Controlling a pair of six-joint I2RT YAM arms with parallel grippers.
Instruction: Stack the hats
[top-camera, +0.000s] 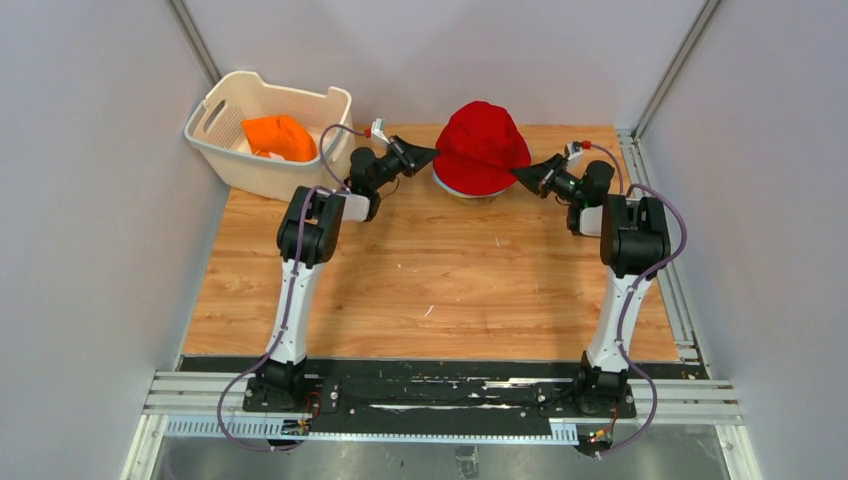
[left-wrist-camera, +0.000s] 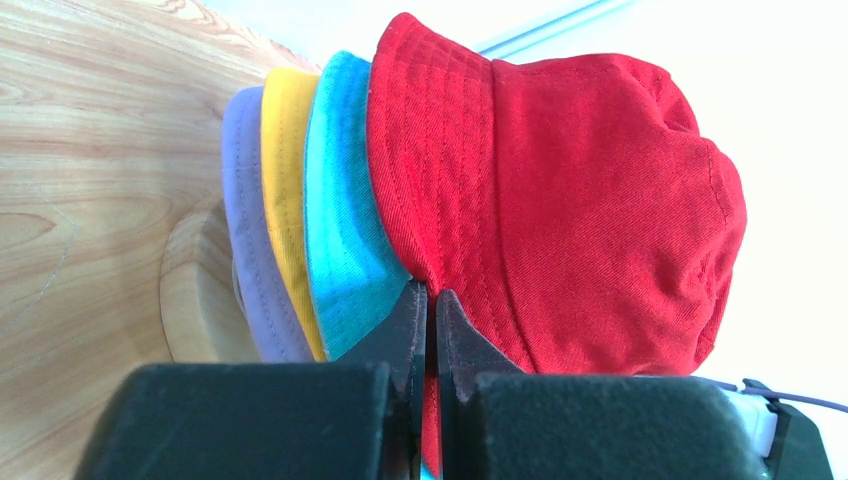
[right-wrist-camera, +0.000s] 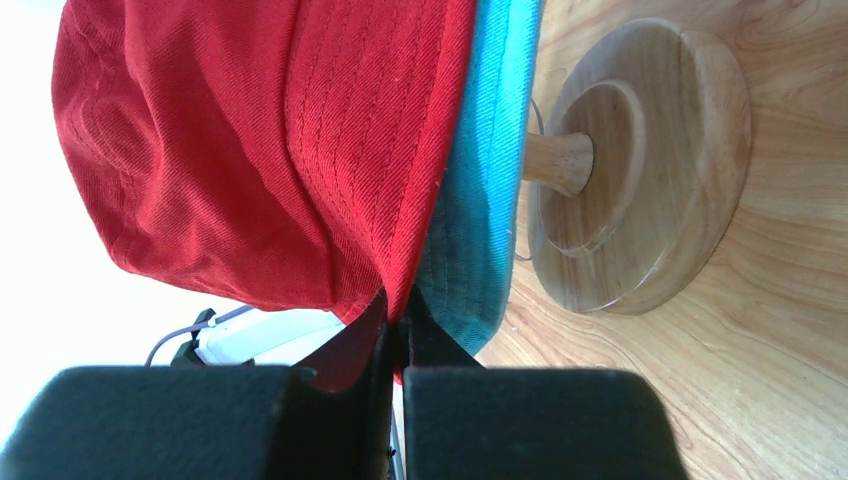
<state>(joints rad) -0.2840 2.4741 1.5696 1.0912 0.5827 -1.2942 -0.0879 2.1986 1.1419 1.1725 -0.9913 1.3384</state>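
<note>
The red hat (top-camera: 482, 145) tops a stack on a wooden stand at the back middle of the table. In the left wrist view, the teal hat (left-wrist-camera: 345, 220), yellow hat (left-wrist-camera: 285, 200) and lavender hat (left-wrist-camera: 245, 200) lie nested under the red hat (left-wrist-camera: 580, 200). My left gripper (left-wrist-camera: 431, 295) is shut on the red brim's left side, with red cloth between the jaws. My right gripper (right-wrist-camera: 400, 305) is shut on the right side of the red hat's (right-wrist-camera: 250, 150) brim, just above the teal hat (right-wrist-camera: 490, 200). An orange hat (top-camera: 280, 137) lies in the basket.
The white perforated basket (top-camera: 235, 160) stands at the back left, close to my left arm's elbow. The wooden stand's round base (right-wrist-camera: 650, 170) rests on the table under the stack. Grey walls close in both sides.
</note>
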